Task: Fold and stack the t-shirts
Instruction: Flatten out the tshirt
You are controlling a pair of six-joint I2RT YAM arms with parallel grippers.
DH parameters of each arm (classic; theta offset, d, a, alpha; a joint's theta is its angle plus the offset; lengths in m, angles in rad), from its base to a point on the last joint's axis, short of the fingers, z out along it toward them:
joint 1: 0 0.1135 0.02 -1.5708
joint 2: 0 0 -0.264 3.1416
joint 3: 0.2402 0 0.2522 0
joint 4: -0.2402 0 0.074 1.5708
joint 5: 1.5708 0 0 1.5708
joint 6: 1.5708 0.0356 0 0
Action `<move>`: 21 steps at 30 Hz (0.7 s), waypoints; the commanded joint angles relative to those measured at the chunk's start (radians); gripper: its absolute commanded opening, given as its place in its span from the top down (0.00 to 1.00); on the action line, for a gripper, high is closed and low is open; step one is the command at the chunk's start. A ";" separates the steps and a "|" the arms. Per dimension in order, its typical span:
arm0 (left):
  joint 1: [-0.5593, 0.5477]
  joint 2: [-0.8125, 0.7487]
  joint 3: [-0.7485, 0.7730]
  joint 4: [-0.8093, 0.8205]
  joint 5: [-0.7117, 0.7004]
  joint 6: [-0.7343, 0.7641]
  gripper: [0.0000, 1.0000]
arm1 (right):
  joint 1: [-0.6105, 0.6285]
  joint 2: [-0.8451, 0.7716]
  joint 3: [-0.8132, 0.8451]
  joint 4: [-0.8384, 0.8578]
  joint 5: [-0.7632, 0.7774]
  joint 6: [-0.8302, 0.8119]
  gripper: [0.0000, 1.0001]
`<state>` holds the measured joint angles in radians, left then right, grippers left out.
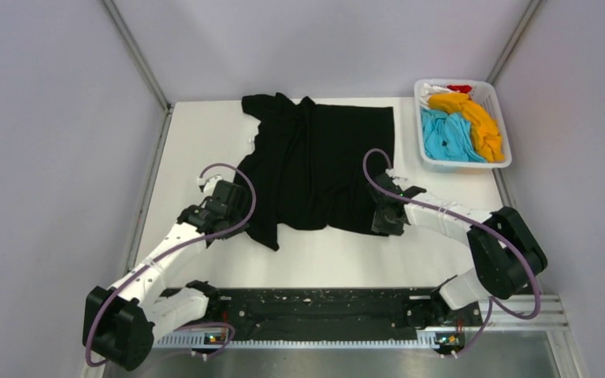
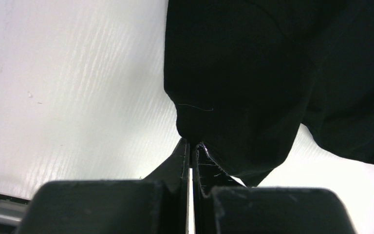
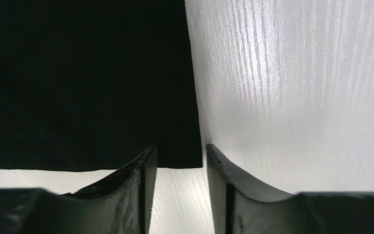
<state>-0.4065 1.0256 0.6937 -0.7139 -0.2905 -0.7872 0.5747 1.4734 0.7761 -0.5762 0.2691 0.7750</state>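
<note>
The large black t-shirt [image 1: 315, 157] lies spread on the white table, its far left part rumpled. My left gripper [image 1: 232, 197] is at its left edge, raised a little above the table. In the left wrist view my left gripper [image 2: 192, 144] is shut on a fold of the black t-shirt [image 2: 253, 73]. My right gripper [image 1: 384, 216] is at the shirt's near right corner. In the right wrist view my right gripper [image 3: 180, 153] is open, and the corner of the black t-shirt [image 3: 78, 83] lies between its fingers. The orange [image 1: 476, 118], sky-blue [image 1: 449, 134], white [image 1: 433, 90] and red [image 1: 460, 88] t-shirts are bunched in the basket.
The white plastic basket [image 1: 466, 164] stands at the table's back right corner. Bare white table [image 1: 347, 252] lies between the shirt and the black mounting rail [image 1: 315, 307] at the near edge. Grey walls close in on both sides.
</note>
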 commanded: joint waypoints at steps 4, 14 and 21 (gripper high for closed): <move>0.003 -0.017 0.024 -0.016 -0.058 -0.018 1.00 | 0.036 0.050 0.003 -0.045 -0.001 0.097 0.87; 0.003 -0.148 0.083 0.183 -0.256 0.029 1.00 | 0.005 -0.081 0.177 0.007 0.157 -0.066 1.00; 0.003 -0.186 0.235 0.423 -0.381 0.190 1.00 | -0.078 -0.185 0.362 0.132 0.168 -0.233 1.00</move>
<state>-0.4065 0.8589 0.7937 -0.5003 -0.5503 -0.7174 0.5327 1.3827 1.0206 -0.5514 0.3870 0.6636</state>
